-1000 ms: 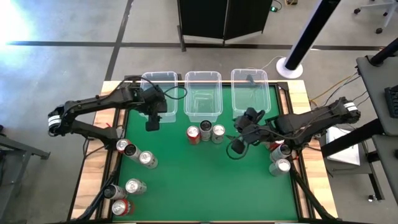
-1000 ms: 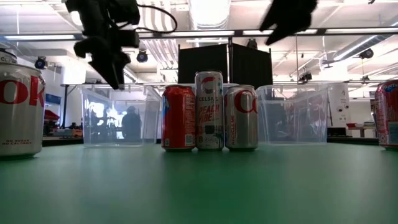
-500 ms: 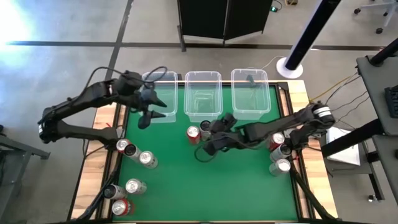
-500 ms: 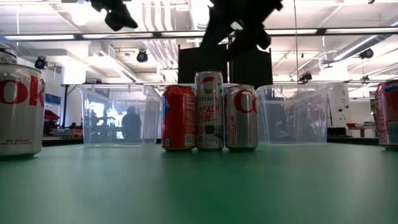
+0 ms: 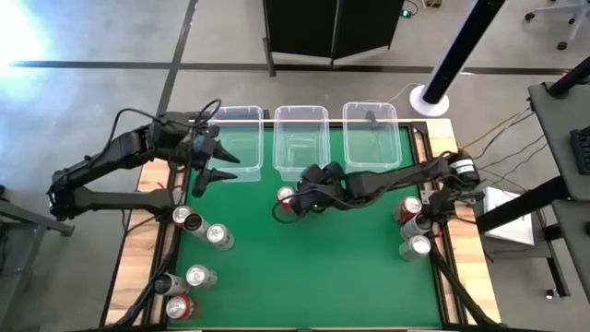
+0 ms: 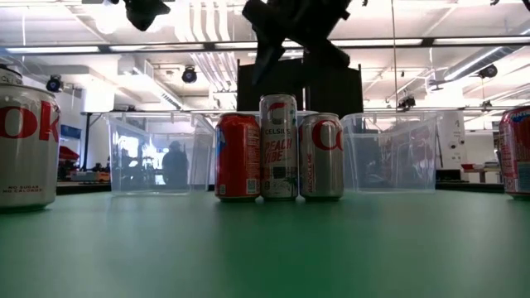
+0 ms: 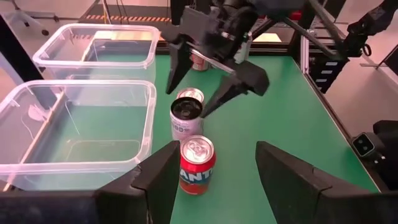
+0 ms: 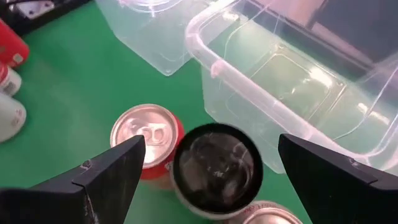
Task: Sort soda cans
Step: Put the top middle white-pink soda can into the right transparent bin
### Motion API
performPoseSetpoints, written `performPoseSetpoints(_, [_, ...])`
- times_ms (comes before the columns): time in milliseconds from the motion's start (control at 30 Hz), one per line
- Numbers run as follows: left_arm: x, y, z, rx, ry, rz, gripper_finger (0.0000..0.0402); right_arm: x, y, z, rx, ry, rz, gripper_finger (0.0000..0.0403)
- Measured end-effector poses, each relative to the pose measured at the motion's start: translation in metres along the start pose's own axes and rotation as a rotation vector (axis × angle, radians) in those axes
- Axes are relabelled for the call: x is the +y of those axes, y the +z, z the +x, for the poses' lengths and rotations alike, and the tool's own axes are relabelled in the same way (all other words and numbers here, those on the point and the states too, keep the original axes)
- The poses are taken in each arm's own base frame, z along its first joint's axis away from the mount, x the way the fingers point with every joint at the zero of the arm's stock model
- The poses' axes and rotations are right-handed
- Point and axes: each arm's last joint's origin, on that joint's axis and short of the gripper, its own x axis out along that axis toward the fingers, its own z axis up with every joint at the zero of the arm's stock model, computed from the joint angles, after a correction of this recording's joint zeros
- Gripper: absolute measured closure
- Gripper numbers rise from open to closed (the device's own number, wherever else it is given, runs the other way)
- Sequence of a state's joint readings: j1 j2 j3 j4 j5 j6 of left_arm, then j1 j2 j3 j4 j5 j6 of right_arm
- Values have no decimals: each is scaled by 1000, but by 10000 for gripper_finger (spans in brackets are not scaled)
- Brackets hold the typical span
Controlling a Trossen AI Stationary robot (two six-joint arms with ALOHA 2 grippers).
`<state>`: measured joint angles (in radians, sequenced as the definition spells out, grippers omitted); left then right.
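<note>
Three soda cans stand upright in a row at the table's middle: a red one, a white one with a dark top and a silver one. My right gripper hangs open above them, clear of their tops. In the right wrist view its fingers stand wide on either side of the red can and the dark-topped can. My left gripper is open, high over the table's far left beside the left bin, and looks toward the red can.
Three clear bins line the far edge. Several cans lie or stand at the near left, and three stand at the right edge. Green table between the groups is bare.
My right gripper has swept toward the table's left, from right of the three middle cans to above them, staying open. My left gripper has risen and drawn a little toward the far left.
</note>
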<state>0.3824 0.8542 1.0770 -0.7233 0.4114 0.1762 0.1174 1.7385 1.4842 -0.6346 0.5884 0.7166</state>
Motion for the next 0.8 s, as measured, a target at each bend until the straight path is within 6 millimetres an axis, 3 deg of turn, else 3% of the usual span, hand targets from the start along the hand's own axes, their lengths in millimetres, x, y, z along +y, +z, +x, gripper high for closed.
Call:
performPoseSetpoints(567, [5, -1, 12, 42, 2, -55, 207, 3, -22, 30, 83, -53, -12, 39])
performPoseSetpoints(800, [-1, 1, -3, -34, 13, -52, 207, 3, -22, 30, 83, -55, -12, 43])
